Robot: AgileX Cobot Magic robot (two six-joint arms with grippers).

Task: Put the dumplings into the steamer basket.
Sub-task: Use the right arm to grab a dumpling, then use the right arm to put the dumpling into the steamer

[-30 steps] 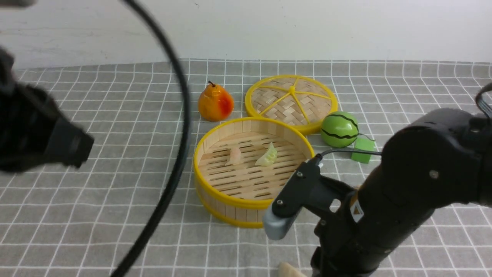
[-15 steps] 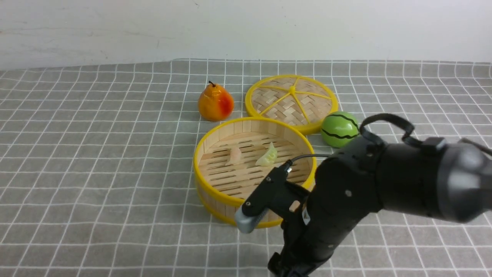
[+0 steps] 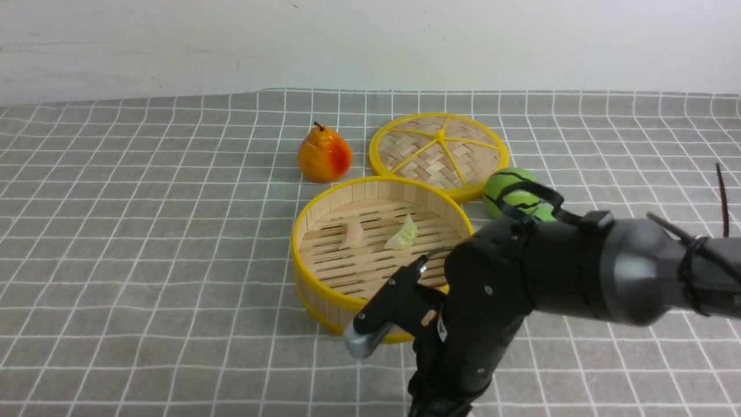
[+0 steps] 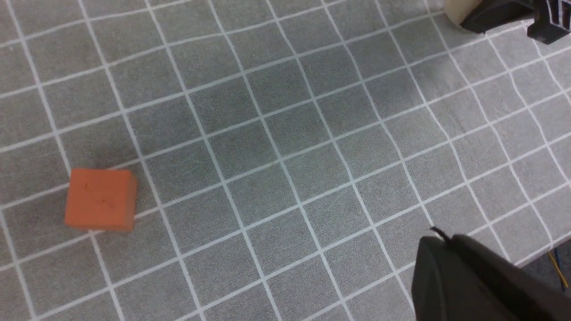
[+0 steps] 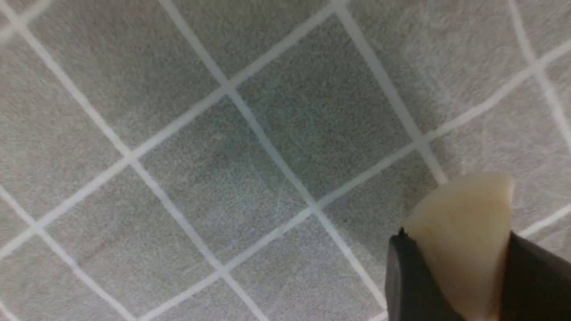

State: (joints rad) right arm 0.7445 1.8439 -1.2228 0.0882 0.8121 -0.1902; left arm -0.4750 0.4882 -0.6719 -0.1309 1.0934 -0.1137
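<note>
The steamer basket (image 3: 376, 191) stands mid-table with a pinkish dumpling (image 3: 353, 234) and a pale green dumpling (image 3: 403, 236) on its slatted floor. My right gripper (image 5: 458, 244) is shut on a cream-beige dumpling (image 5: 461, 223) just above the cloth. In the front view only the right arm (image 3: 521, 289) shows, low in front of the basket, with its jaws below the frame edge. That dumpling also shows in the left wrist view (image 4: 457, 10). My left gripper (image 4: 439, 245) is shut and empty near the table's edge. The other cream dumpling is out of view.
A flat woven lid (image 3: 438, 150) lies behind the basket, an orange pear (image 3: 324, 155) to its left, and a green striped ball (image 3: 509, 185) to its right. An orange cube (image 4: 100, 199) sits on the checked cloth. The table edge (image 4: 553, 254) is near the left gripper.
The left arm and its cable have left the front view. The right arm has swung left and lower, across the basket's front right side. It now hides part of the green cube.
</note>
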